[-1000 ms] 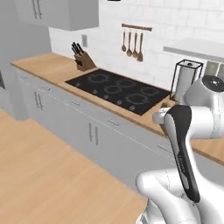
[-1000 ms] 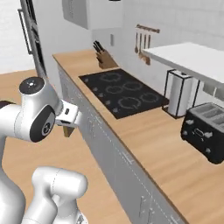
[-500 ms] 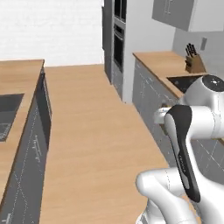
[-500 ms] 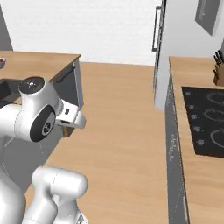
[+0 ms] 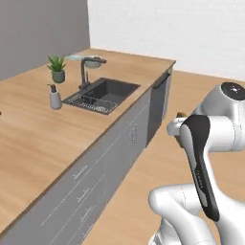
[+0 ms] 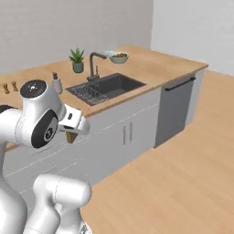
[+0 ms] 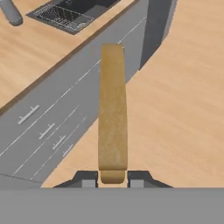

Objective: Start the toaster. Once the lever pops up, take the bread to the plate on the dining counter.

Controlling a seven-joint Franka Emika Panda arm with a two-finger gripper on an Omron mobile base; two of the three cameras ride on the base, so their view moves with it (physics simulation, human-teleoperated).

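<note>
Bread (image 7: pixel 113 109) sits edge-on between the claw (image 7: pixel 112 177) tips in hand view, clenched at its lower end, slice sticking straight out along the claw axis, tan-brown w/ darker crust at the edges. Below it in that view: grey cabinet fronts (image 7: pixel 65 109) w/ small bar handles and wood floor (image 7: pixel 179 109); worktop (image 7: pixel 39 57) edge runs diagonally at upper left, w/ sink grate (image 7: pixel 65 18) at top. In left base view the arm (image 5: pixel 210 143) is folded near the body, wrist held over the floor beside the cabinets, apart from the worktop; just a sliver of brown shows at the wrist there (image 5: pixel 181 115). In right base view a bit of bread (image 6: pixel 70 136) hangs under the white hand, in front of the cabinet face. Worktop is a long light-wood island w/ grey base, holding a dark sink (image 5: pixel 103 93) w/ dark faucet (image 5: pixel 85 72), small potted plant (image 5: pixel 57 69) behind the sink, grey soap bottle (image 5: pixel 55 98) to one side of the basin. Far end past the faucet: pale blue plate (image 5: pixel 76 57) lying flat, partly behind the faucet spout, and a bowl (image 6: pixel 119 57) w/ brownish contents just beside it. Two small brown shakers (image 6: pixel 9 87) stand near the worktop's near end in right base view. Dark dishwasher panel (image 6: pixel 176 109) closes the cabinet run at the far end. Bread well apart from plate, w/ sink between them.
</note>
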